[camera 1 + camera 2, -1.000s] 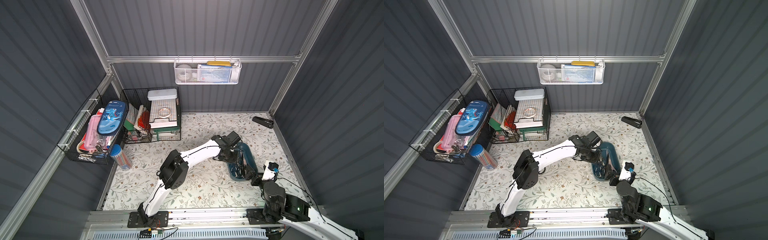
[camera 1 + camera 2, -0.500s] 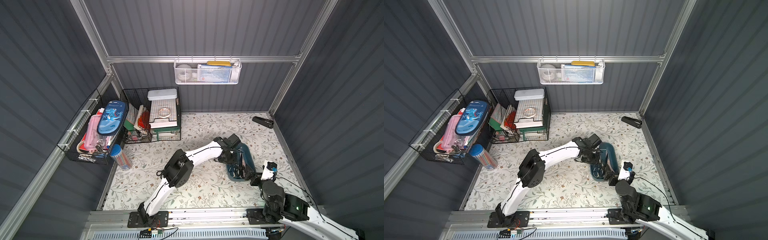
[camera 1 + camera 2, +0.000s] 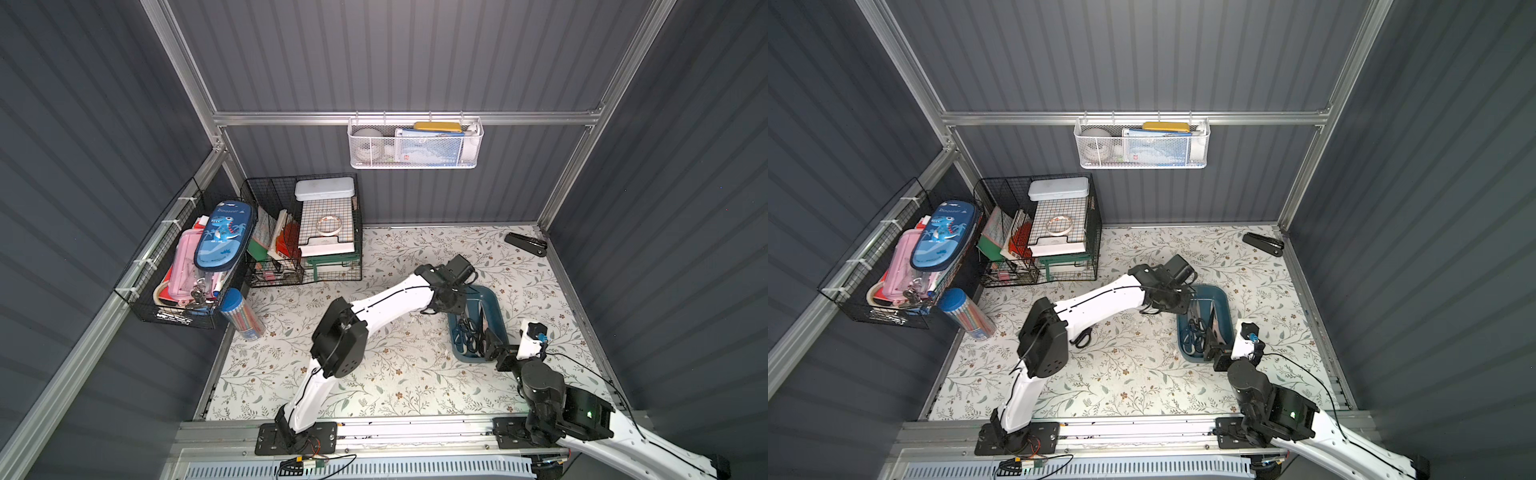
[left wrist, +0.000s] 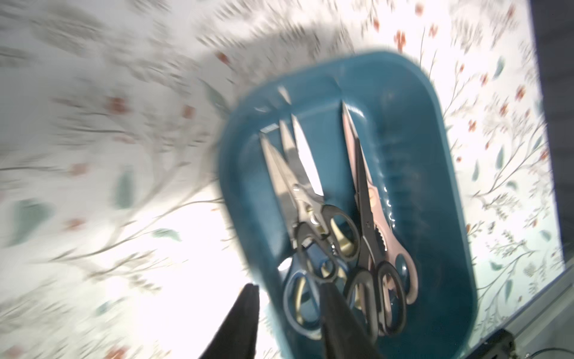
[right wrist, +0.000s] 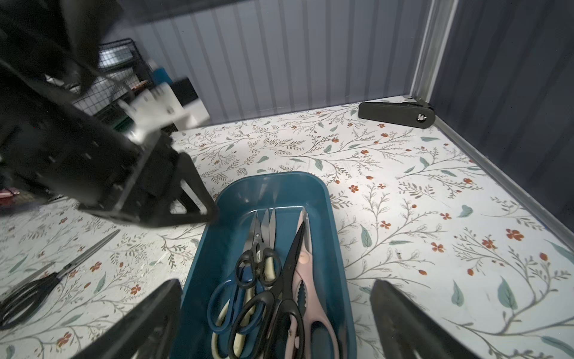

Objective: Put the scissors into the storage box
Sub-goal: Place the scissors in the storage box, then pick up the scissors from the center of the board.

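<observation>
A: How far along is it?

B: Nearly there, I'd judge. The storage box (image 5: 334,236) holds a pile of scissors, blades toward the back wall. There are the pink kitchen shears (image 5: 310,307), a large black-handled pair (image 5: 287,273) lying across them, a blue-handled pair (image 5: 211,306) and a small black-handled pair (image 5: 255,242). Cream handles (image 5: 269,271) show underneath. They overlap, so I won't swear to the count.

A: Anything outside it?

B: Two loose black-handled pairs lie on the tabletop (image 3: 415,374), well apart from the box. In a top view one shows just beside the left arm's elbow (image 3: 1042,340). I take them for the last to go in.

A: And the pincers?

B: The left pincer (image 4: 289,287) hangs over the box's far corner, jaws parted, nothing between them, though its wrist view is blurred. The right pincer (image 5: 275,281) is spread wide and empty. The box's near end sits between its fingers, and I can't tell whether they touch it.

A: Room to move?

B: There is open tabletop between the box and the loose pairs. The box sits near the right wall (image 3: 665,249) and the front rail (image 3: 415,428). The black folded tool (image 5: 394,113) lies in the far corner, well clear. The squeeze, I think, is both arms meeting over the box.
</observation>
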Robot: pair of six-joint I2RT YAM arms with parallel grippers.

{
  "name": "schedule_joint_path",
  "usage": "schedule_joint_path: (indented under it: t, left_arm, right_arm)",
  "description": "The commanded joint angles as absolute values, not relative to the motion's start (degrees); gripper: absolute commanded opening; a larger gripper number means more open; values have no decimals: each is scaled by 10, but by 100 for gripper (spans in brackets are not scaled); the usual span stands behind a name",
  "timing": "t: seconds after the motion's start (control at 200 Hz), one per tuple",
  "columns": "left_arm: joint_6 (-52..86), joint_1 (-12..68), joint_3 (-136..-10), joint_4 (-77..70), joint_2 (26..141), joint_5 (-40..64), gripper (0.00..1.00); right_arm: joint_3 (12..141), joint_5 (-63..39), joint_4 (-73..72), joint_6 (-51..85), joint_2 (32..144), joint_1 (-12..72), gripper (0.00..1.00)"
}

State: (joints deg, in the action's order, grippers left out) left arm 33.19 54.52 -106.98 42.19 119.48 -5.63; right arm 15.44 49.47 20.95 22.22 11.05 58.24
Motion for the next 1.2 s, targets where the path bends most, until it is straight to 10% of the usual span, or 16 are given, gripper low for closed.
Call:
schedule_joint_path:
  t: [0.0, 0.345, 1.196]
  left_arm:
    - [300, 505, -986, 407, 1079, -139, 38]
    - [174, 332, -720, 546, 893, -107, 47]
    - [111, 265, -670, 540, 1000, -41, 51]
  right_arm:
    - [137, 369, 124, 141, 146, 584, 99]
    - [212, 294, 106, 122, 391, 589, 99]
    - [163, 356, 91, 126, 279, 590, 99]
